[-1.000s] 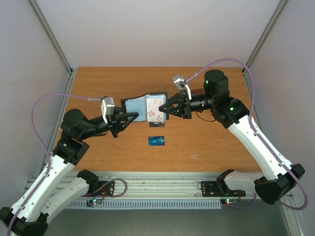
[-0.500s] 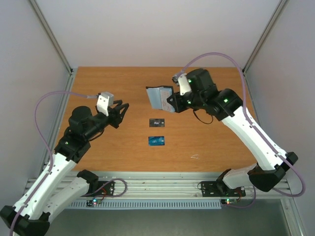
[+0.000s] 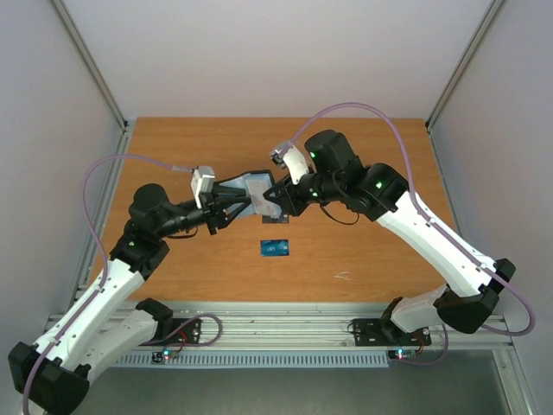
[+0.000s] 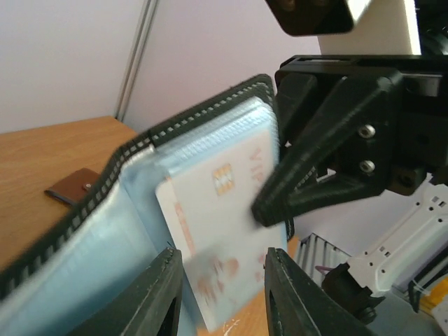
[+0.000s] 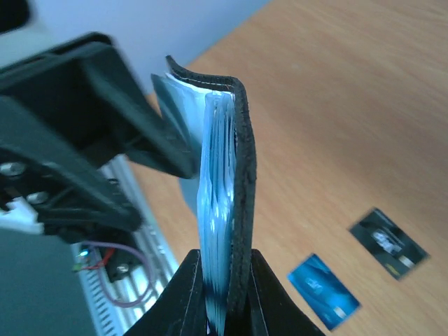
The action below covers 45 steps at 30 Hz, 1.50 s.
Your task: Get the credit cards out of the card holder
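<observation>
My right gripper (image 3: 275, 197) is shut on the edge of the black card holder (image 3: 259, 190) and holds it upright above the table; the right wrist view shows it edge-on (image 5: 241, 175) between my fingers (image 5: 227, 297). Its light blue lining faces my left gripper (image 3: 244, 199). In the left wrist view a white card with red marks (image 4: 224, 224) sticks out of a slot of the holder (image 4: 196, 119). It lies just ahead of my left gripper's (image 4: 224, 301) open jaws. A blue card (image 3: 276, 247) and a black card (image 5: 388, 243) lie on the table.
The wooden table (image 3: 173, 147) has grey walls on three sides and a metal rail at the near edge. A small brown tab with a snap (image 4: 73, 187) shows far off in the left wrist view. A small white scuff (image 3: 343, 276) marks the table.
My right arm has brought the card holder left and down toward the middle. My left gripper has moved right up to the holder, its jaws now just short of the white card.
</observation>
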Each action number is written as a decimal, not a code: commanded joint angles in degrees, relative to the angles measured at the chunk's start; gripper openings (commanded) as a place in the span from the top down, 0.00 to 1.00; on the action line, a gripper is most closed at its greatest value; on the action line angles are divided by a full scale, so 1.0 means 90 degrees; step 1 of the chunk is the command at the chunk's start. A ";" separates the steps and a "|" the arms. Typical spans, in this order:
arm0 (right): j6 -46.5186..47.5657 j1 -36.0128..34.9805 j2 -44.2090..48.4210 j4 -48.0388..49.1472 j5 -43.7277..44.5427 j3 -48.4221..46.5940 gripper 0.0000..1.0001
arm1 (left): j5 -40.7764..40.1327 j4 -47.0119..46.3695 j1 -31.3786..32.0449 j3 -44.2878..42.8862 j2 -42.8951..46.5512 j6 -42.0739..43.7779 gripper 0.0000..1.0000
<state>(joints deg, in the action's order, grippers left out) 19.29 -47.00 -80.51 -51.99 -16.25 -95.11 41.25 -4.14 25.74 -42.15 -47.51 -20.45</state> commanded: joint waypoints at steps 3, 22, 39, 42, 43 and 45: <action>0.0425 -0.0050 0.0269 0.0800 -0.1750 0.0254 0.99 | 0.0376 -0.0692 0.0002 0.0026 0.0044 -0.0316 0.65; 0.0641 -0.0036 0.0857 0.1886 -0.2884 0.0823 0.99 | 0.1291 -0.1126 0.0019 -0.0046 0.0019 -0.0326 0.68; 0.0335 0.0433 0.1006 0.2148 -0.2635 0.1405 0.83 | 0.1351 -0.1199 0.0035 -0.0130 0.0303 -0.0389 1.00; 0.0267 0.0640 0.1132 0.2095 -0.2793 0.1534 0.74 | 0.1283 -0.1210 -0.0005 -0.0088 0.0370 -0.0456 1.00; 0.0247 0.0707 0.1165 0.2079 -0.2807 0.1564 0.73 | 0.1264 -0.1210 -0.0008 -0.0074 0.0373 -0.0470 1.00; 0.0208 0.0784 0.1205 0.2084 -0.2911 0.1632 0.73 | 0.1208 -0.1193 -0.0017 -0.0063 0.0378 -0.0479 1.00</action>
<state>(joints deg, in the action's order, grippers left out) 22.52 -41.39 -71.37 -35.88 -39.33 -81.19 51.33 -11.62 25.47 -43.13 -45.19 -23.90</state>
